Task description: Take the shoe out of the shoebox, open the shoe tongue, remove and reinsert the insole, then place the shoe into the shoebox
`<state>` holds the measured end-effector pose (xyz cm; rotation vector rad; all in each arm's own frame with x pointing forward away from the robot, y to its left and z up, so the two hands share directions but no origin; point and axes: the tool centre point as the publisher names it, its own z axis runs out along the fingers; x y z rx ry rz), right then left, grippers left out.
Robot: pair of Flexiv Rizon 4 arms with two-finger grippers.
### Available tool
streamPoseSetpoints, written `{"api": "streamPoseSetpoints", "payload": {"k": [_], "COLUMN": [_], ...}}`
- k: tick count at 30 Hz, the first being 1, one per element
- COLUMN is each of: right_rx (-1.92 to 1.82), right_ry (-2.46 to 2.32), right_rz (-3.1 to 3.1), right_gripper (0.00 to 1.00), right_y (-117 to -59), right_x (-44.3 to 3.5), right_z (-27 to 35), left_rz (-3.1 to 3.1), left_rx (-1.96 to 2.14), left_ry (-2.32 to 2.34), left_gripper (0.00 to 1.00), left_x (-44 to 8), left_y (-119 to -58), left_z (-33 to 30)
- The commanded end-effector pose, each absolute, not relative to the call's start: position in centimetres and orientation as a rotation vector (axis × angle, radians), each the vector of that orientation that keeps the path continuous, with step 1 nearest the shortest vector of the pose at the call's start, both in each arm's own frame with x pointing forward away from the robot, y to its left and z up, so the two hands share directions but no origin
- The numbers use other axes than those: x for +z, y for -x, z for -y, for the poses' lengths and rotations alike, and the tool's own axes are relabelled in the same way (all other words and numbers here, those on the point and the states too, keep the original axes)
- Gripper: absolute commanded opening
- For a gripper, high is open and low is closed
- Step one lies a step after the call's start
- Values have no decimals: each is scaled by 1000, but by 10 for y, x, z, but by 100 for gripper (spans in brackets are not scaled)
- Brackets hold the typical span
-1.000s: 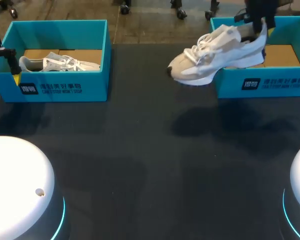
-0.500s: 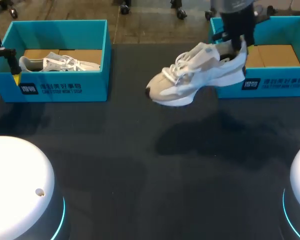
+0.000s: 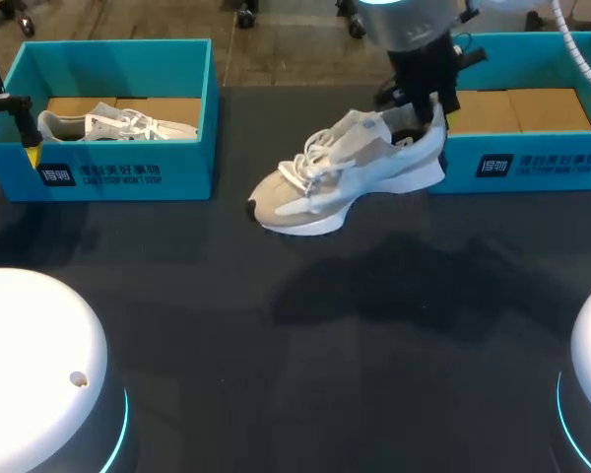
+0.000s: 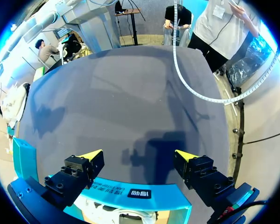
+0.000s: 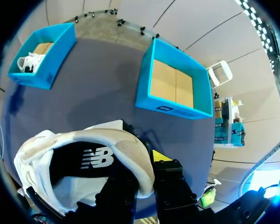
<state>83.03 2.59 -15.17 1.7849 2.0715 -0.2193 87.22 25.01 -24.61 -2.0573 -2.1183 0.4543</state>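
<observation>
Right gripper (image 3: 426, 106): closed on the heel collar of the shoe (image 3: 345, 172), one finger inside, one outside.
Shoe: white and beige mesh trainer, laced, held above the table (image 3: 276, 325) just beside the right shoebox (image 3: 532, 163), toe tilted down.
Left gripper (image 4: 137, 156): fingers spread wide, holding nothing, over the near wall of the left shoebox (image 3: 118, 172).
Table: dark, matte.
Shoeboxes: turquoise, cardboard-floored; the left one contains a second shoe (image 3: 118, 125).

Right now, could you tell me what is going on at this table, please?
The right gripper is shut on the heel of a white-and-beige lace-up sneaker, holding it above the dark table, beside the turquoise cardboard shoebox on the right. The left gripper hangs open at the other turquoise shoebox, where a second white sneaker lies.
</observation>
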Motion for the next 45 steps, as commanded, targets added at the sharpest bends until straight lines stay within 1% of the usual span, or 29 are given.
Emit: {"api": "streamPoseSetpoints", "payload": {"k": [1, 18, 30, 45], "right_rx": [-227, -227, -162, -170], "right_ry": [-1787, -1787, -1820, -1891], "right_rz": [-2074, -2074, -1956, -1954], "right_gripper": [0, 0, 0, 0], "right_y": [-833, -833, -781, -748], "right_x": [-150, -150, -158, -188], "right_z": [-27, -27, -77, -101], "left_rz": [2120, 2120, 2120, 2120], "left_rx": [448, 448, 448, 448], "left_ry": [2059, 2059, 2059, 2059], "left_gripper": [100, 100, 100, 100], "left_x": [-246, -246, -246, -246], "left_y": [-871, -871, -871, -871], "left_z": [-250, -250, -250, -250]}}
